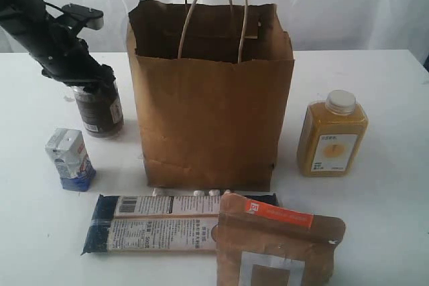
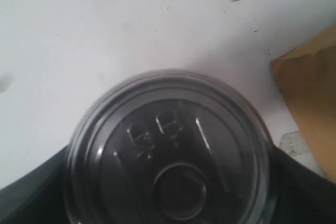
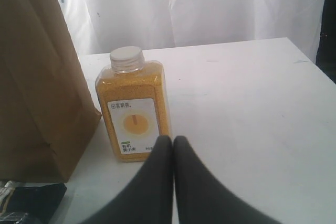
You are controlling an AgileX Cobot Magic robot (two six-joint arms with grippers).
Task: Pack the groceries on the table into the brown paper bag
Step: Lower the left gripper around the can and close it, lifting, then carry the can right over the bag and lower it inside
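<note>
Left gripper (image 1: 92, 84) straddles the dark pull-tab can (image 2: 169, 150), which stands on the white table (image 1: 389, 226) just left of the brown paper bag (image 1: 211, 118). My fingers flank the lid, but I cannot tell whether they grip it. Right gripper (image 3: 173, 139) is pinched closed and empty, near the millet bottle (image 3: 134, 106). Risk: a grip high at the rim (smooth wall) may let the can slip or tip, or clip the bag's ragged edge.
</note>
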